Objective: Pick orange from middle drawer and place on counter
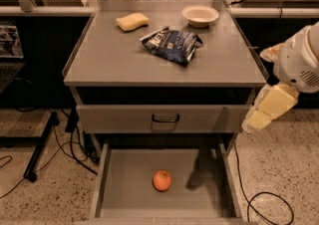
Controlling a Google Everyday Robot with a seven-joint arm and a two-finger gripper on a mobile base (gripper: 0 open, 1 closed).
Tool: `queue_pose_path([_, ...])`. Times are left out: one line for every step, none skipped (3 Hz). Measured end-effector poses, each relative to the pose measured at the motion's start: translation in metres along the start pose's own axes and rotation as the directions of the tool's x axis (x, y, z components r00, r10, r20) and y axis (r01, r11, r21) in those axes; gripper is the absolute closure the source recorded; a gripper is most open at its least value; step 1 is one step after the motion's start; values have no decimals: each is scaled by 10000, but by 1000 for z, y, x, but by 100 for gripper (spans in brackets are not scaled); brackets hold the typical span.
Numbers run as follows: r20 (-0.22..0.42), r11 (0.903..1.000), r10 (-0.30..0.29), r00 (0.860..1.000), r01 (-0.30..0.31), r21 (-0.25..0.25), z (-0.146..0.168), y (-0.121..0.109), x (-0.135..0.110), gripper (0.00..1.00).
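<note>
The orange (162, 180) lies on the floor of the open middle drawer (124, 189), near its centre. The counter (109, 57) is the grey cabinet top above it. My gripper (268, 109), pale yellow on a white arm, hangs to the right of the cabinet above the height of the counter. It is well above and to the right of the orange and touches nothing. It holds nothing that I can see.
On the counter lie a pale yellow sponge (132, 21), a dark blue chip bag (171, 45) and a white bowl (200, 15). A closed drawer front with a black handle (165, 118) sits above the open drawer. Cables (65, 144) run on the floor at left.
</note>
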State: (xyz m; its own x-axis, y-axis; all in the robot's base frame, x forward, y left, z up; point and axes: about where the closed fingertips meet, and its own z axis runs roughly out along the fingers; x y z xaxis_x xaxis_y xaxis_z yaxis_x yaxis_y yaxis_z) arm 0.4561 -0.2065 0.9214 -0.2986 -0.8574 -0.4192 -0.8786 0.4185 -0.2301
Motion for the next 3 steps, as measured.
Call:
queue_pose_path([356,9975,469,9983,-449,-545,38,4,8,0])
queue_pose_path([31,9897,837,9965,-827,-1166,69,5,19,0])
queue_pose_path([21,9892,854,9963,-846,-1197,70,5,20,0])
